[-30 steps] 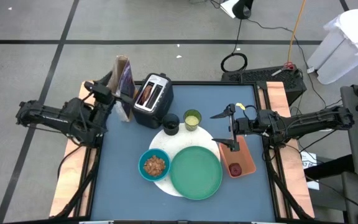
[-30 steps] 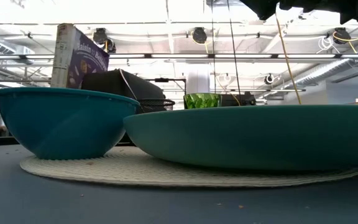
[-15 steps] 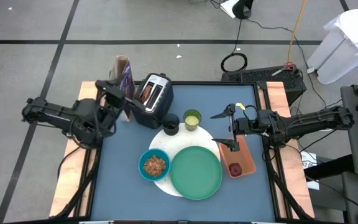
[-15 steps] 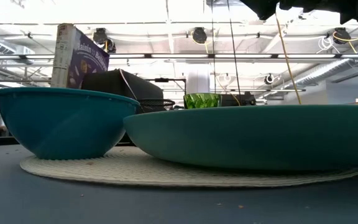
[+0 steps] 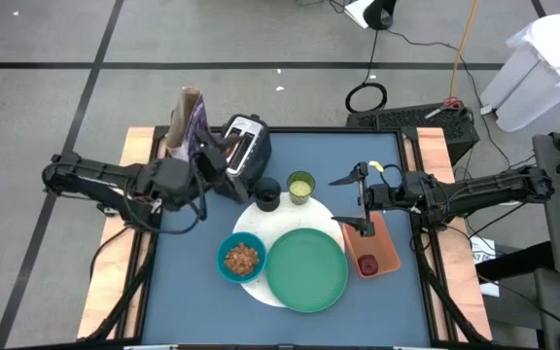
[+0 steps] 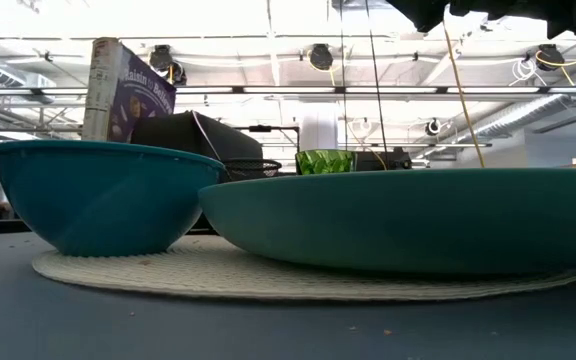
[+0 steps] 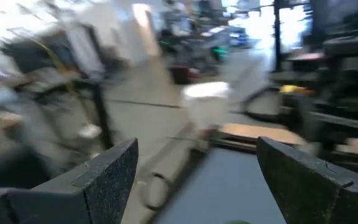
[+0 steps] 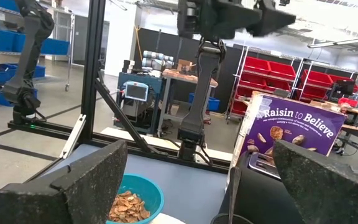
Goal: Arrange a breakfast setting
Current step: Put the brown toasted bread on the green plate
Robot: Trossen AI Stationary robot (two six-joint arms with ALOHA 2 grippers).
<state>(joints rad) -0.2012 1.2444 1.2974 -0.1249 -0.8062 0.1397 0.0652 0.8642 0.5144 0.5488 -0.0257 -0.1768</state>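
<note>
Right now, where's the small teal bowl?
In the high view, the small teal bowl sits left of the large green plate, on the white round plate.

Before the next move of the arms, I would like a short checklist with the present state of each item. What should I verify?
1. Left gripper empty, jaws apart: ok, it hangs beside the toaster, holding nothing.
2. Right gripper empty, jaws apart: ok, it hangs over the far end of the orange tray.
3. Small red fruit reachable: ok, it lies in the tray, uncovered.
4. Teal bowl and green plate on the white round plate: ok, side by side.
5. Black cup and yellow-green cup upright: ok, both stand beyond the plates.
6. Metal spoon located: cannot tell, I do not see it.
</note>
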